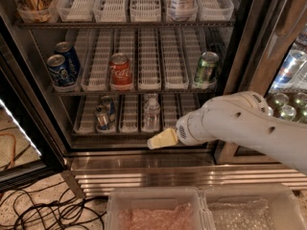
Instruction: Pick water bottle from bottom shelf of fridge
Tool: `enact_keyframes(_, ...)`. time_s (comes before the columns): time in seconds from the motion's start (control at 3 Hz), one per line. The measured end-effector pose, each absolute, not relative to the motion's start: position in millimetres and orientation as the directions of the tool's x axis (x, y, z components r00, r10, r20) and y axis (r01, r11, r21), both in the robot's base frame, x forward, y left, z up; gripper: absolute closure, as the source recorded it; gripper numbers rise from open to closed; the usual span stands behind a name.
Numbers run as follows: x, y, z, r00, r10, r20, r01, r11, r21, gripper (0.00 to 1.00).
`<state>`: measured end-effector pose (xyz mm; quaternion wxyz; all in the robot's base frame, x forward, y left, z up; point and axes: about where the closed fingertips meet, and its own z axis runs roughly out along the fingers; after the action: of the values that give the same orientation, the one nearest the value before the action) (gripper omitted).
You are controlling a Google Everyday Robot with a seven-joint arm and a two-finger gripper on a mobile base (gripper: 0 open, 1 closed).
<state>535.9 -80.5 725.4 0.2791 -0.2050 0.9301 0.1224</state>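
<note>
Water bottle [151,113] upright in middle tray [151,130], pincer [156,141] just beside it

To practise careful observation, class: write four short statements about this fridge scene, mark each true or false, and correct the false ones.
1. The water bottle stands on the bottom shelf. True.
2. The claw grips the water bottle. False: it hangs in front of the shelf, to the lower right of the bottle, not touching it.
3. A red can stands on the shelf above. True.
4. The green can stands at that upper shelf's left end. False: it is at the right end; the blue cans stand at the left.
</note>
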Motion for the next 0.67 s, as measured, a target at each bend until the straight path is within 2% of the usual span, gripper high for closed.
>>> enact_keyframes(0.67,592,-57,722,-0.657,-0.314,-0.685,-0.434,0.901,0.003,0.00)
